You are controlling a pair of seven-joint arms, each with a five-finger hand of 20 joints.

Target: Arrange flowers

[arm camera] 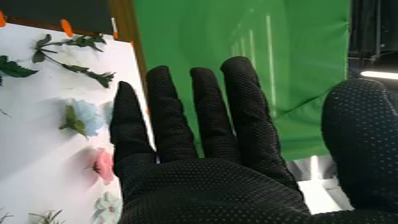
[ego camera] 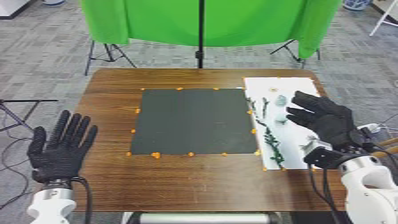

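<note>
Over the outer side of the white sheet (ego camera: 262,86), the robot's right hand (ego camera: 329,117) is noted open, its fingers straight and spread, thumb well apart. On the sheet I find a blue flower (arm camera: 87,117), a pink flower (arm camera: 104,166) and a pale flower (arm camera: 108,207), all lying loose. Leafy stems (ego camera: 274,145) run along the sheet's side nearest the dark mat (ego camera: 191,122), which adjoins its left edge. Well left of the sheet, beyond that mat, the left hand (ego camera: 58,160) is open, fingers straight, at the worktop's (ego camera: 191,192) left edge.
</note>
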